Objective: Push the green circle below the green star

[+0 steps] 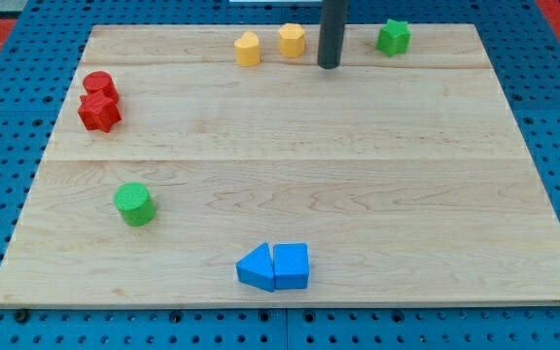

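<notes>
Green circle point(134, 204) sits far down-left of my tip point(329, 65); green star point(393, 37) just right. No fingers fitted, state not applicable. Risk: long diagonal push, circle slipping off tip.

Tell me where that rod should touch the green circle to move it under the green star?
No fingers, so it pushes. My tip should probably meet the green circle on its round wall at the view's lower left, driving it up and right toward the green star.

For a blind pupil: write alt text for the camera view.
My tip rests near the board's top, between a yellow block and the green star. The green circle sits far off at lower left.
</notes>
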{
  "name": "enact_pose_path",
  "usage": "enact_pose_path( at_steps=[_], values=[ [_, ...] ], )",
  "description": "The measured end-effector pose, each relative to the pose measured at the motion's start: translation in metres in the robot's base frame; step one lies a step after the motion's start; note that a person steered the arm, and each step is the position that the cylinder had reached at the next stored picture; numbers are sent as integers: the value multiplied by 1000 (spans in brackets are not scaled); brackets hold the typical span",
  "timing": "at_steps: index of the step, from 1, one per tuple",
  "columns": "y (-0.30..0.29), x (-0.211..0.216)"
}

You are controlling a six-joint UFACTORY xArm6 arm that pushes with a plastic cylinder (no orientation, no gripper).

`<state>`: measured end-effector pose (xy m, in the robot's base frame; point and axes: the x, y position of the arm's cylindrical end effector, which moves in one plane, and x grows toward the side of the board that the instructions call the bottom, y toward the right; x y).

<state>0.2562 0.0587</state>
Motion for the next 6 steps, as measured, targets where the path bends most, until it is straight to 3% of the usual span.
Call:
enact_pose_path(
  at_steps=[1,3,4,5,6],
  values=[
    [14,-35],
    [-88,-17],
    [-33,46],
    [-45,169],
    [-114,266]
  ],
)
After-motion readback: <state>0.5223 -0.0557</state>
